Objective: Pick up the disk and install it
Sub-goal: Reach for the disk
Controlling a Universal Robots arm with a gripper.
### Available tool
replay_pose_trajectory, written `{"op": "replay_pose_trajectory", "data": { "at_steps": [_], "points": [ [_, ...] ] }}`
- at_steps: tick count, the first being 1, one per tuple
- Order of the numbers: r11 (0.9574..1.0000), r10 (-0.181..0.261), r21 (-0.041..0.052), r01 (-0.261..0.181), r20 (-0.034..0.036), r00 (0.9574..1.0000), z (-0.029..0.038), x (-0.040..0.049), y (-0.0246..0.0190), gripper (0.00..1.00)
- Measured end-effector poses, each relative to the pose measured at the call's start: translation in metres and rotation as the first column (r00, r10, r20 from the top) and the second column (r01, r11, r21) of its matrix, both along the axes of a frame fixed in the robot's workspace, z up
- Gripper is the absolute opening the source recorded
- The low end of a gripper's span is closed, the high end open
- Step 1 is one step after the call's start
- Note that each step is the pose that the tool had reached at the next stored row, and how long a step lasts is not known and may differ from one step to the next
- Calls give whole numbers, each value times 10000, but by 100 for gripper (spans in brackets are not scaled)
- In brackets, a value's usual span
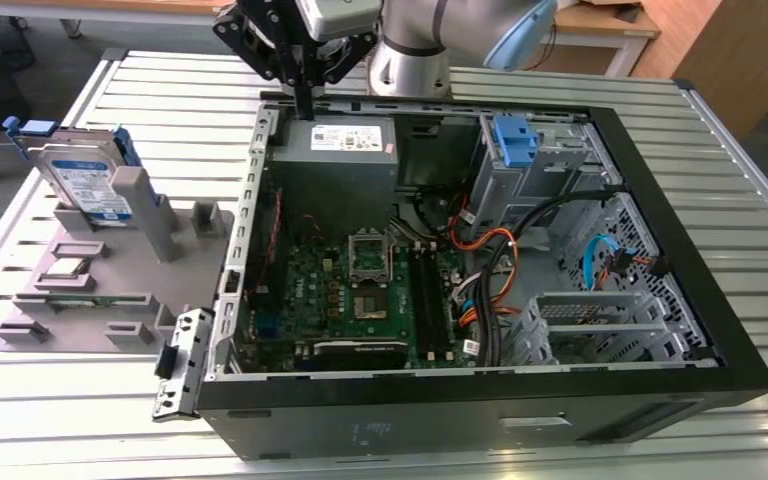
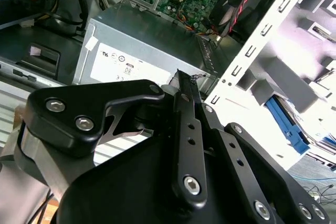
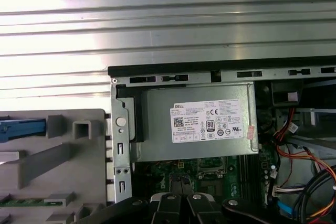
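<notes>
The gripper (image 1: 308,112) is clenched on nothing, its two black fingers pressed together into one thin bar. In the exterior view it hangs at the 12 o'clock edge of the open computer case (image 1: 464,420), with the fingertips just above the grey power supply box (image 1: 337,140), close to the case's metal rim. I cannot tell whether the tips touch the box.

The disk (image 1: 80,180) is well apart from the gripper, at about 9 o'clock from the case. It stands upright on edge in a slot of the grey fixture tray (image 1: 131,275), with its blue-and-white label facing outward and its blue bracket showing along the upper edge. The tray lies on the slatted metal desk (image 1: 64,420), just beside the case wall.

Inside the case, the green motherboard (image 1: 357,290) sits at 6 o'clock from the power supply. A bare blue bracket (image 1: 514,140) sits in the drive cage at about 3 o'clock from it. In the first wrist view the power supply's white label (image 3: 209,121) faces the camera.
</notes>
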State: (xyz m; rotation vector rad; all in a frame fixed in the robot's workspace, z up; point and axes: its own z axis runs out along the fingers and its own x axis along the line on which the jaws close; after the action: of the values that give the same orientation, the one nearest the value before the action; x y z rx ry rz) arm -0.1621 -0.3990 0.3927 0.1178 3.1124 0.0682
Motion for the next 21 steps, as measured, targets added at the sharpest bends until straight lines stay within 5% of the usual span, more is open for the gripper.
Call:
{"op": "replay_pose_trajectory", "data": {
  "at_steps": [9,21],
  "points": [
    [10000,-1,0,1,15,10000,-2,-203,0,10],
    [10000,0,-1,0,16,10000,-2,-233,0,10]
  ]
}}
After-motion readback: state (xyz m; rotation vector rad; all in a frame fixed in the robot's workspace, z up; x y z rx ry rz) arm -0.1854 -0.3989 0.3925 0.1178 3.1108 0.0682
